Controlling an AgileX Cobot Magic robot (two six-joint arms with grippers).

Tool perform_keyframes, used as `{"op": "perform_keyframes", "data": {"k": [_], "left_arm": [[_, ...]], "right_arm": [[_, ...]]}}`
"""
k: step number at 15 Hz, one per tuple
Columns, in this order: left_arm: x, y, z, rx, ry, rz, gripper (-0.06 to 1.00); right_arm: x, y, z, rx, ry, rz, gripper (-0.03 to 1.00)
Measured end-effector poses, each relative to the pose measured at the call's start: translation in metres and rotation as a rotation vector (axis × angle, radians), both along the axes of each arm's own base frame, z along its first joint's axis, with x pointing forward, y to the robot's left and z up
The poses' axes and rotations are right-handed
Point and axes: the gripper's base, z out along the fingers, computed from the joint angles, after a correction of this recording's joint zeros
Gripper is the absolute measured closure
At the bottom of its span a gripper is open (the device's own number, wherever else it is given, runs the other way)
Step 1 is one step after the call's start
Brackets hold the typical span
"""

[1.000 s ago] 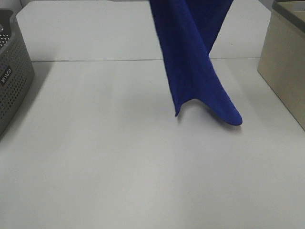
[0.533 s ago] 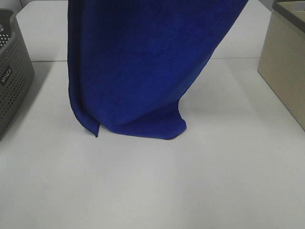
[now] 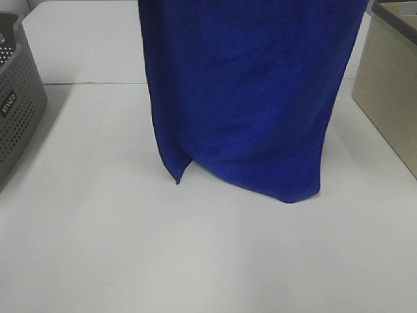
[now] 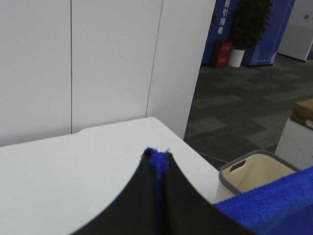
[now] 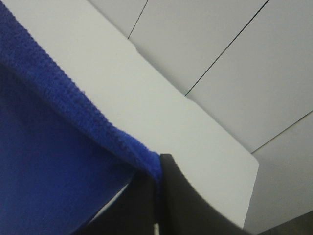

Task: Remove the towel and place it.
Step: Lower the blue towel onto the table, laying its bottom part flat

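**A:** What was shown by the high camera?

**B:** The royal-blue towel [image 3: 247, 98] was seen hanging spread out over the middle of the white table [image 3: 195, 261], with its top edge cut off by the frame. Its lower hem was seen low over the table, but whether they touched could not be told. A grey perforated basket [image 3: 16, 111] was seen at the table's left edge and a beige bin [image 3: 388, 98] at its right edge.

**A:** And by the left wrist camera?

**B:** The left gripper [image 4: 157, 159] was seen held well above the table, its fingers pressed together on a sliver of the towel's blue edge. The bin was seen past the table's edge, partly covered by the cloth.

**A:** And by the right wrist camera?

**B:** The right gripper [image 5: 157, 172] was seen clamped on the towel's hem, also above the table. The cloth was seen stretched away from the jaws.
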Motion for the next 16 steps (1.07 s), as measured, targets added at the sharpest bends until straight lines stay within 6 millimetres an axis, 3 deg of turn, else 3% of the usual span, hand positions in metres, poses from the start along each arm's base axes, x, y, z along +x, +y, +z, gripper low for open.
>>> {"op": "perform_keyframes", "data": {"k": [6, 9, 13, 16], "left_arm": [[0.0, 0.005, 0.022, -0.091, -0.225, 0.05, 0.94], [-0.003, 0.007, 0.032, -0.102, -0.266, 0.055, 0.94], [-0.018, 0.012, 0.043, -0.072, -0.232, 0.04, 0.94], [-0.04, 0.013, 0.05, -0.043, -0.221, 0.013, 0.94]], "right_arm": [[0.018, 0.003, 0.03, 0.034, -0.126, 0.014, 0.95], [0.014, 0.004, 0.039, 0.042, -0.159, 0.02, 0.95], [-0.001, 0.006, 0.041, 0.036, -0.108, 0.045, 0.95], [-0.031, 0.006, 0.053, 0.029, -0.109, 0.057, 0.95]]}}
